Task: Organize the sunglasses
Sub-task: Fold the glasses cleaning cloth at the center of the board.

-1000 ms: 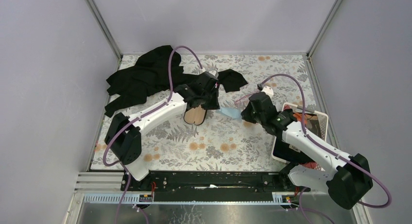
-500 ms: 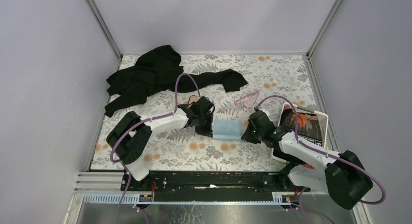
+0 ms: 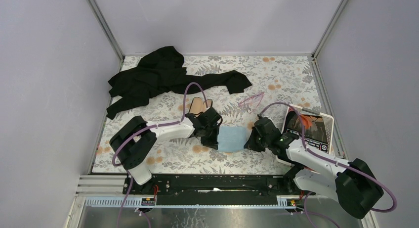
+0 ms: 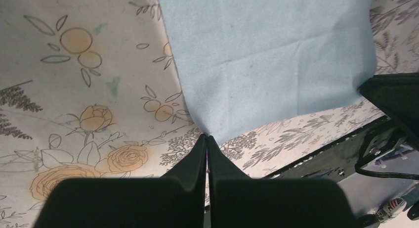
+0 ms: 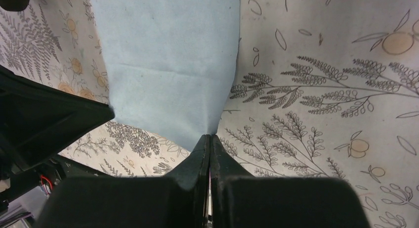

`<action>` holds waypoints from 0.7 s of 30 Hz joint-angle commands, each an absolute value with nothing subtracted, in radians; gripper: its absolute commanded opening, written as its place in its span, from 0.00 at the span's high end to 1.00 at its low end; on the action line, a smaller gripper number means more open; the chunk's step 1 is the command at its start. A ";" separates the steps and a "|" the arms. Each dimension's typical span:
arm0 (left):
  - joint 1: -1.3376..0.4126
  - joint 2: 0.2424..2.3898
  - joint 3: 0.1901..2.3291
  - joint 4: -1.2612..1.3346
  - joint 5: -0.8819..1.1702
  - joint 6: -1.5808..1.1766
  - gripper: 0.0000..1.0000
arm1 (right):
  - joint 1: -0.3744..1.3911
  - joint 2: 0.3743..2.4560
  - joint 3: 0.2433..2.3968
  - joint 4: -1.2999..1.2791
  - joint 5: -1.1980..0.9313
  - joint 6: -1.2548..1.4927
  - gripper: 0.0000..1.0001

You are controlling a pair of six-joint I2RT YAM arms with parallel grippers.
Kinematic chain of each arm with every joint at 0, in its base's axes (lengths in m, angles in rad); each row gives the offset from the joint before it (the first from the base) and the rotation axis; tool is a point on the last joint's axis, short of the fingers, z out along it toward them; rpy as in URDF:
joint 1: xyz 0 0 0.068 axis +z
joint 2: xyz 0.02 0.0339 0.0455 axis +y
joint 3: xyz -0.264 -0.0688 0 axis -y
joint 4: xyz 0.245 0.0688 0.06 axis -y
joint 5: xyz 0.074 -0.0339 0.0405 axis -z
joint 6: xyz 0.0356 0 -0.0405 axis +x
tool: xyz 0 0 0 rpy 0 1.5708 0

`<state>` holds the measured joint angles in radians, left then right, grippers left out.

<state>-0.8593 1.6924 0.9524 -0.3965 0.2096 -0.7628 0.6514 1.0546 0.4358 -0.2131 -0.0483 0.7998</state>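
Left claw (image 4: 206, 136) is closed tight, tips pinching one near corner of the blue cloth (image 4: 267, 55); the fabric bunches right into the tips. Right claw (image 5: 210, 136) does the same on the other near corner, fingers together with the cloth edge drawn in between them. Both claws sit low over the flowered table cover (image 3: 276, 74), facing each other, with the cloth stretched flat and mostly smooth between them, one faint crease across it. The sunglasses (image 3: 251, 100) lie on the cover, farther back than the cloth and a bit toward the right arm, apart from both claws and touched by nothing. The case (image 3: 199, 105) lies open behind the left arm, tan lining showing, partly hidden by the arm. A heap of black clothes (image 3: 158, 77) sits at the far left and a white basket (image 3: 316, 120) with odds and ends at the right edge; neither is involved. Step looks like laying out the cloth, with the glasses not yet dealt with. Next probably: let go of both corners without dragging the cloth, lift clear, then one arm reaches back for the glasses. The frame is thin, so it wants a careful pinch, likely at the bridge or an arm. Whether they go onto the cloth or into the case, can't tell.
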 commanded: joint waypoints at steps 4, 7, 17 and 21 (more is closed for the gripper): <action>-0.867 1.675 0.905 -0.406 0.203 -0.781 1.00 | 0.683 1.007 0.394 -0.270 -0.048 0.839 1.00; -0.867 1.673 0.892 -0.408 0.225 -0.791 0.97 | 0.689 1.000 0.379 -0.276 -0.057 0.850 0.91; -0.866 1.632 0.974 -0.546 0.149 -0.723 0.77 | 0.692 0.963 0.442 -0.373 0.027 0.818 0.72; -0.859 1.633 1.046 -0.559 0.107 -0.699 0.73 | 0.692 0.975 0.489 -0.414 0.098 0.794 0.66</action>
<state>-0.8631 1.6638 0.9668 -0.5186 0.1753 -0.7452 0.6827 0.9802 0.4137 -0.3565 0.0036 0.8261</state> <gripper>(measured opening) 0.261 0.332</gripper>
